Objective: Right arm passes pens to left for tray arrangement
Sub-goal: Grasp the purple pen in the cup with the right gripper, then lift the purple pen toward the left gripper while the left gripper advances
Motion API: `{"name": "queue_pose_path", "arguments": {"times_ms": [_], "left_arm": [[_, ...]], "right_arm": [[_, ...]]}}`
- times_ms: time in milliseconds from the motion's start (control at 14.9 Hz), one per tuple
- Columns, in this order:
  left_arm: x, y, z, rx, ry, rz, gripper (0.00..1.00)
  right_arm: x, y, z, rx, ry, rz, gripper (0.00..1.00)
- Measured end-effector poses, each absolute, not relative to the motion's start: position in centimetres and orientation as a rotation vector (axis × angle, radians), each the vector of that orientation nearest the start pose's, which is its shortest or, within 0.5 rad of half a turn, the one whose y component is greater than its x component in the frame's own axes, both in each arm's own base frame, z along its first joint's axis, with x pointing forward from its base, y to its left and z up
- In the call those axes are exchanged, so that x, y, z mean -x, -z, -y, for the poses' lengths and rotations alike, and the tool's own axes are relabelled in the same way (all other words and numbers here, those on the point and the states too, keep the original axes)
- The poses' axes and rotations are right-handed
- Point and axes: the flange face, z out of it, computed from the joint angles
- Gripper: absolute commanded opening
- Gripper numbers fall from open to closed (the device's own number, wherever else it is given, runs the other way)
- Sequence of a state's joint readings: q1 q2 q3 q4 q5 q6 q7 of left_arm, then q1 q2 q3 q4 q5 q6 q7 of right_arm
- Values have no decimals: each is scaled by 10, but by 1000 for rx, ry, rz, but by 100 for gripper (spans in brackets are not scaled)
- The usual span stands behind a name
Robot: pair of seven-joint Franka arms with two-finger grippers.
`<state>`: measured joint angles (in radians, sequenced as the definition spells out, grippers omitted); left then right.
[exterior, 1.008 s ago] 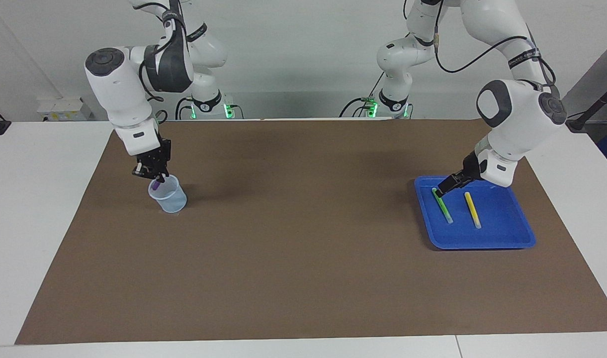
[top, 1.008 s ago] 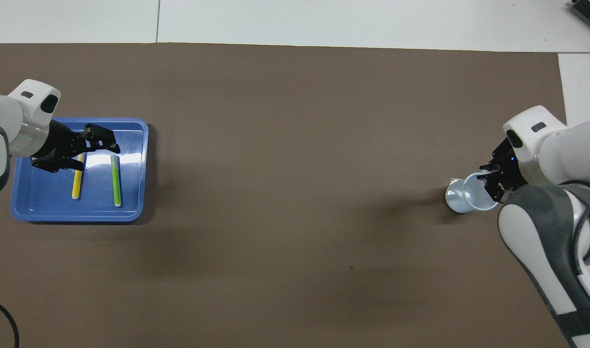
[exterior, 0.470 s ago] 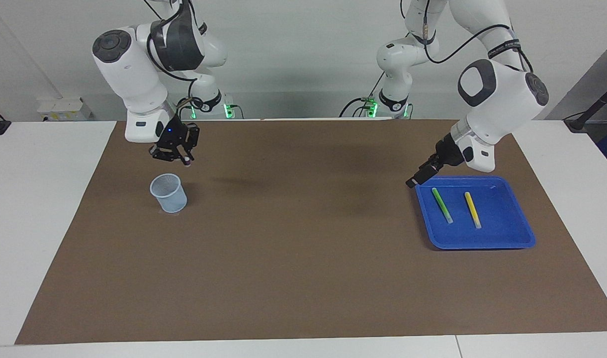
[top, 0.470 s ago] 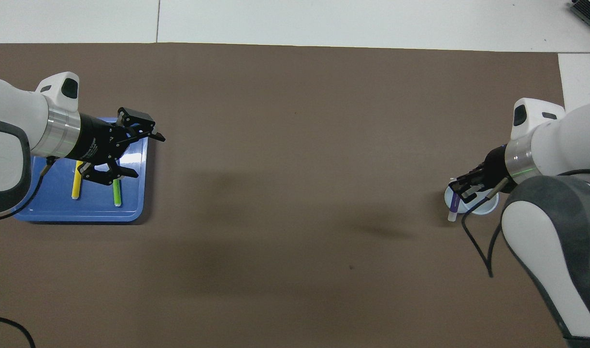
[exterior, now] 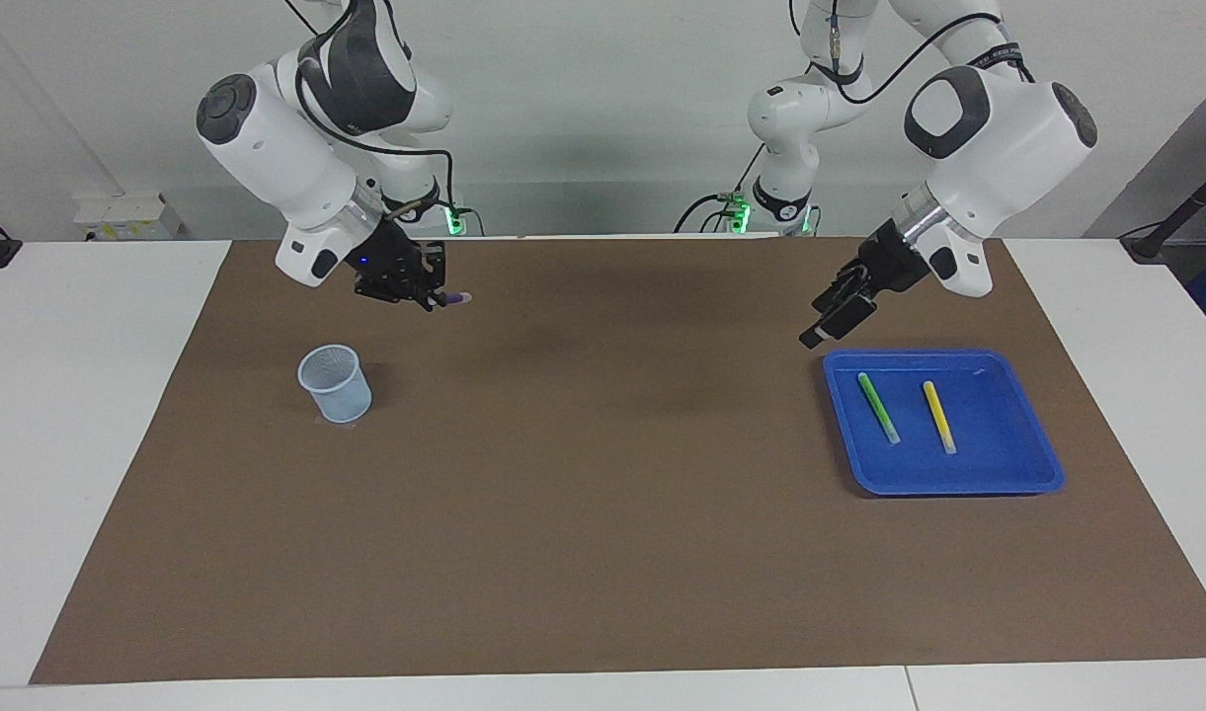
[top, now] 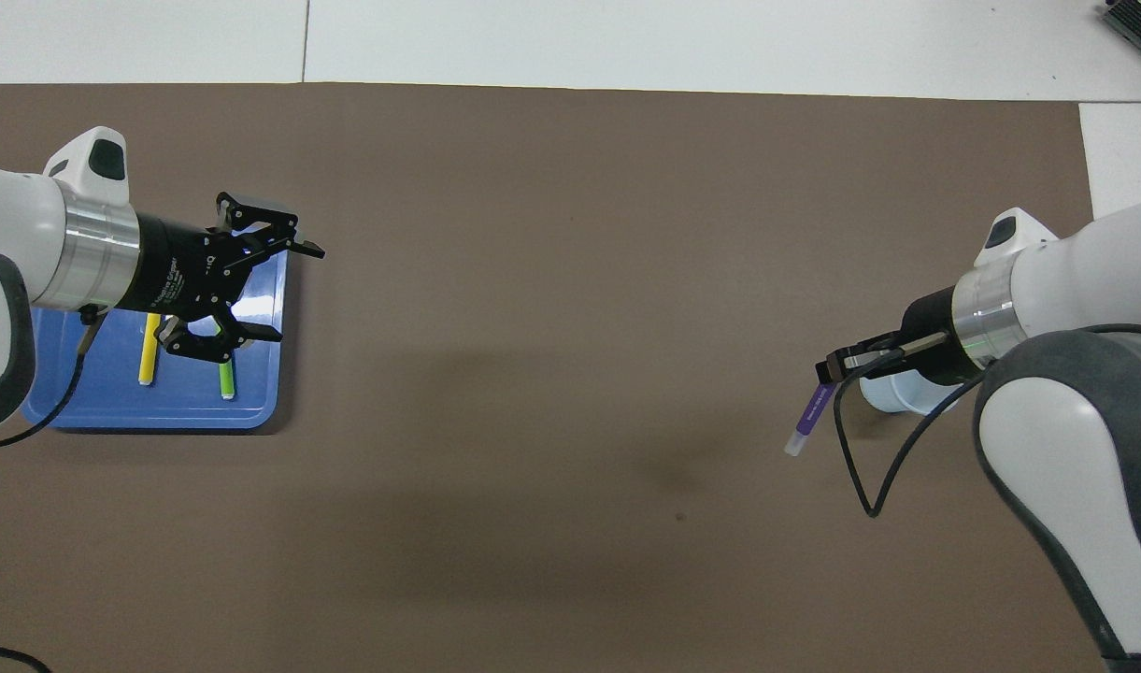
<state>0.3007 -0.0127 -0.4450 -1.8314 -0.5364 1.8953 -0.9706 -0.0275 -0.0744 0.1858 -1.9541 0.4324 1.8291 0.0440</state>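
Above the mat, purple pen (top: 810, 418) clamped between right fingers (top: 828, 368); left fingers (top: 301, 248) spread, empty.

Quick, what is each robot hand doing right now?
Left hand: open, empty, over the tray's edge.
Right hand: shut on the purple pen, in the air.

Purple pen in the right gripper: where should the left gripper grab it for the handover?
Take the free pale-tipped half of the purple pen, which sticks out of the right gripper over the mat. The right gripper pinches the other end, so the left gripper, open above the tray edge, should come from the tray end, fingers across the barrel.
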Motion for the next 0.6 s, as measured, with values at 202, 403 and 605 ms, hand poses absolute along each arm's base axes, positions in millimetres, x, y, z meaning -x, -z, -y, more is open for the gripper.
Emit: {"name": "queue_pose_path", "arguments": {"times_ms": [202, 403, 605], "left_arm": [[-552, -554, 133, 3076, -408, 1833, 100], [-546, -559, 149, 2878, -480, 2071, 100], [-540, -561, 163, 2629, -538, 2302, 100]], "right_arm": [[-521, -509, -156, 2654, -73, -240, 0], [-519, -503, -185, 2554, -34, -454, 0], [-515, -495, -210, 2445, 30, -629, 0]]}}
